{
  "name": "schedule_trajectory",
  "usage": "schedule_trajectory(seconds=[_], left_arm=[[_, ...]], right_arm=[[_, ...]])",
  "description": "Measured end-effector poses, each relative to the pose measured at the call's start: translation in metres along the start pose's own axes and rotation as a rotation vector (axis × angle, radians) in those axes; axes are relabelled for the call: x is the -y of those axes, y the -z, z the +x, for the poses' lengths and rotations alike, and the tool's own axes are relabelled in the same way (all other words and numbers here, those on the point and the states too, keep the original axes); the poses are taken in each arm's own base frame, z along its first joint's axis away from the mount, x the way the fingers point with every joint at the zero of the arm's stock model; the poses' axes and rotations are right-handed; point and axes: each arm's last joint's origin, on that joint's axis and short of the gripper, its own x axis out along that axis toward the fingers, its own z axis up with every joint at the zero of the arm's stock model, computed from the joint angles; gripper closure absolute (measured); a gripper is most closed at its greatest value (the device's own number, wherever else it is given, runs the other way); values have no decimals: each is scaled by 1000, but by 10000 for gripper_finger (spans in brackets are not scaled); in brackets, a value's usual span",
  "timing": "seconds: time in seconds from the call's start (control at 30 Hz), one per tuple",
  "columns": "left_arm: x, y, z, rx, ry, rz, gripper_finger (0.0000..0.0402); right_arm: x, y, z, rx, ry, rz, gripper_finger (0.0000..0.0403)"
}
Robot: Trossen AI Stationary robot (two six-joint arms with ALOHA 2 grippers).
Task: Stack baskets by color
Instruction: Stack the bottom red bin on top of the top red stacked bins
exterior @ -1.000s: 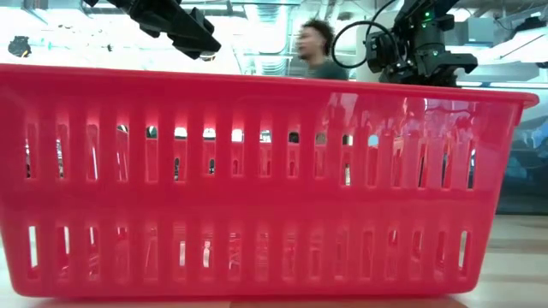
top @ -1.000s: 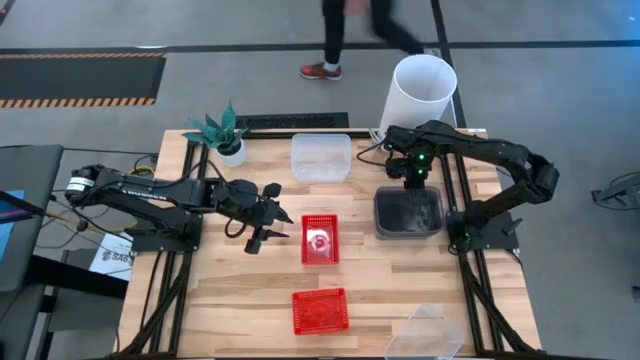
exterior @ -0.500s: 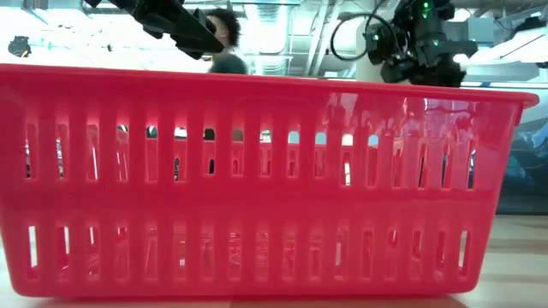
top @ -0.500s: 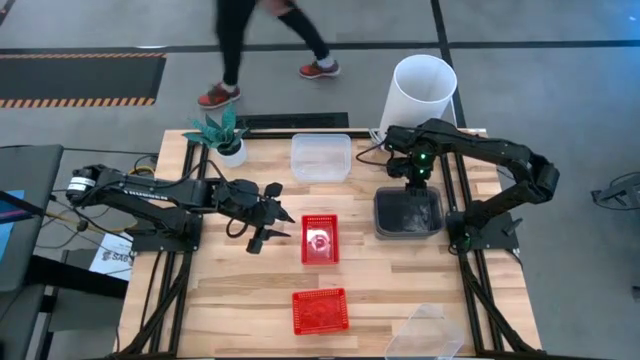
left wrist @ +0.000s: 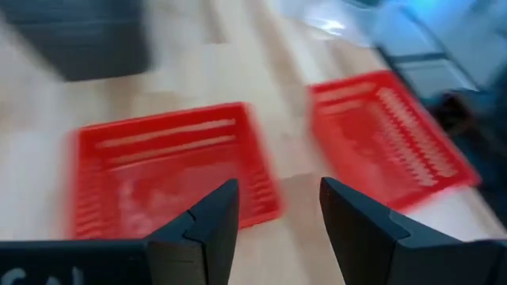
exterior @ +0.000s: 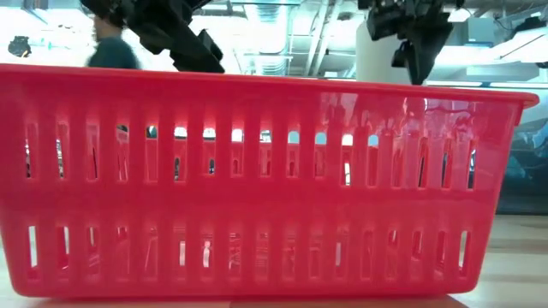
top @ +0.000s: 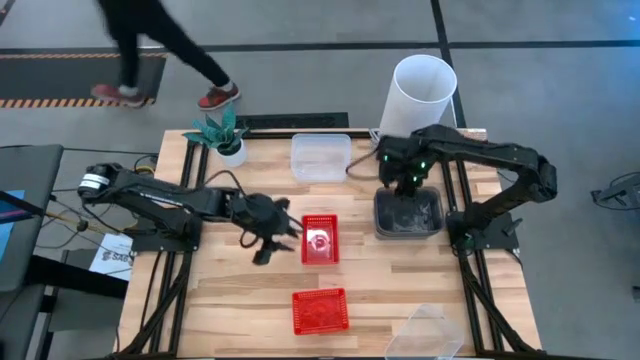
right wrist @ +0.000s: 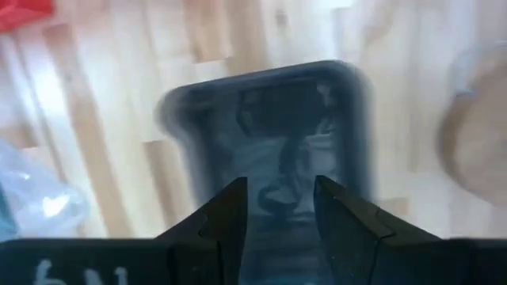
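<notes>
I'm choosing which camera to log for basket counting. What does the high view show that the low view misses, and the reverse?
Only the high view shows the clear basket at the table's back, the dark grey basket under the right gripper, the middle red basket beside the left gripper, and the plant. Only the low view shows the room's ceiling lights. Both show the front red basket.

Grey concrete floor [top: 300, 25] beyond the far edge, dark mat [top: 80, 78] far left. Person [top: 150, 45] walking past there. Bright ceiling lights.
</notes>
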Motion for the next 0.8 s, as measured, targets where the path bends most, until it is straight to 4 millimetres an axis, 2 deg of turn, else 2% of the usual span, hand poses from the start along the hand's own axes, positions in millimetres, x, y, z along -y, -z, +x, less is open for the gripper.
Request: schedule_trajectory(seconds=[0.17, 0.33, 0.57, 0.8], left_arm=[[23, -1, 33, -14, 158, 45, 238], [47, -6, 69, -90, 201, 53, 238], [64, -15, 113, -251, 158, -16, 238], [67, -30, 144, -287, 30, -64, 238]], right_arm=[[-41, 0, 5, -10, -24, -25, 244], [-87, 4, 11, 20, -15, -76, 248], [-145, 22, 32, 118, 63, -230, 254], [-176, 45, 44, 152, 90, -247, 263]])
